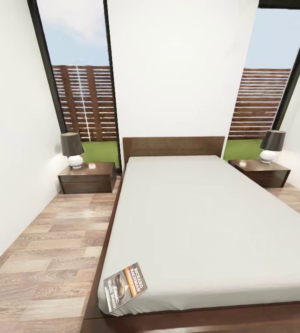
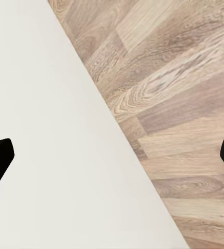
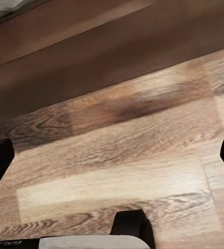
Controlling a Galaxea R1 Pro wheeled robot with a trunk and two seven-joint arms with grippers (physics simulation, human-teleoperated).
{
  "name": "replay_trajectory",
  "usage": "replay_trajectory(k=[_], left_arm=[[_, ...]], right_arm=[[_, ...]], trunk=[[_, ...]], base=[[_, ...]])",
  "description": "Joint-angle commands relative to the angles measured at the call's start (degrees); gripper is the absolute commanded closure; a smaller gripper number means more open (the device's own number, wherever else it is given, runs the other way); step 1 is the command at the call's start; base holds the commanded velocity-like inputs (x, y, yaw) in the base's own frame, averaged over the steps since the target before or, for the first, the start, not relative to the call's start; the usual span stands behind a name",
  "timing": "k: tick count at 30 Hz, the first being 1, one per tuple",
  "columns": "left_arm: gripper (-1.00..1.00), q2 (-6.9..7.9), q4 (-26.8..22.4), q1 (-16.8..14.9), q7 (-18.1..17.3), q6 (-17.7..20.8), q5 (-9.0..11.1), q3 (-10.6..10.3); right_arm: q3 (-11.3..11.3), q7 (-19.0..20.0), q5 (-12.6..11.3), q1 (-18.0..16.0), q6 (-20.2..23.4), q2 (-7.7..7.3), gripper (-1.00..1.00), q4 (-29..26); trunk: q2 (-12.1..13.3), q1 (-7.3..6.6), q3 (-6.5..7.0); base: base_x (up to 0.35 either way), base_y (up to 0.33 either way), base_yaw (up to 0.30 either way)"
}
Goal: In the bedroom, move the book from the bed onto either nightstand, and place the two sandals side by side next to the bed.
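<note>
The book (image 1: 123, 287) lies flat on the near left corner of the bed (image 1: 205, 217), its dark cover with an orange band facing up. One nightstand (image 1: 89, 178) stands left of the headboard, another nightstand (image 1: 261, 172) to its right. The sandals are out of view. In the left wrist view, my left gripper (image 2: 112, 158) is open above a white wall and plank floor, with nothing between its fingers. In the right wrist view, my right gripper (image 3: 112, 158) is open and empty over floor planks beside the dark bed frame (image 3: 91, 46).
A lamp (image 1: 72, 149) with a dark shade sits on the left nightstand, and a matching lamp (image 1: 272, 144) on the right one. Wood floor (image 1: 53, 249) runs along the bed's left side between it and the white wall. Tall windows flank the headboard.
</note>
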Motion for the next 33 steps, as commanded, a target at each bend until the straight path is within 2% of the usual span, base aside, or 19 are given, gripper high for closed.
replay_trajectory(k=[1,5,9,14,31,33], left_arm=[[-1.00,-0.09,-0.06,0.00,0.16,-0.05,0.50,-0.48],[-1.00,-0.26,-0.06,0.02,0.16,0.00,0.50,-0.47],[-1.00,-0.52,-0.06,0.03,0.16,0.05,0.50,-0.47],[-1.00,-0.71,-0.05,0.05,0.16,0.07,0.50,-0.45],[-1.00,-0.87,-0.05,0.04,0.16,0.08,0.51,-0.38],[-1.00,-0.87,-0.05,0.04,0.16,0.08,0.51,-0.38]], right_arm=[[0.34,1.67,-0.41,-0.12,0.03,0.03,-1.00,0.09],[1.15,4.05,-0.40,-0.23,0.03,0.08,-1.00,0.14],[2.05,8.61,-0.32,-0.34,-0.02,0.13,-1.00,0.20],[2.41,11.25,-0.24,-0.39,-0.04,0.11,-1.00,0.31],[2.54,12.90,-0.29,-0.42,-0.04,0.01,-1.00,0.62],[2.56,12.85,-0.27,-0.42,-0.05,0.04,-1.00,0.63]], trunk=[[-0.03,-0.01,-0.06],[-0.03,-0.01,-0.06],[-0.03,-0.01,-0.06],[-0.03,-0.01,-0.06],[-0.03,-0.01,-0.06],[0.77,-0.44,0.30]], base=[[0.000,0.000,0.000],[0.000,0.000,0.000],[0.000,0.000,0.000],[0.000,0.000,0.000],[0.000,0.000,0.000],[0.000,0.000,0.000]])
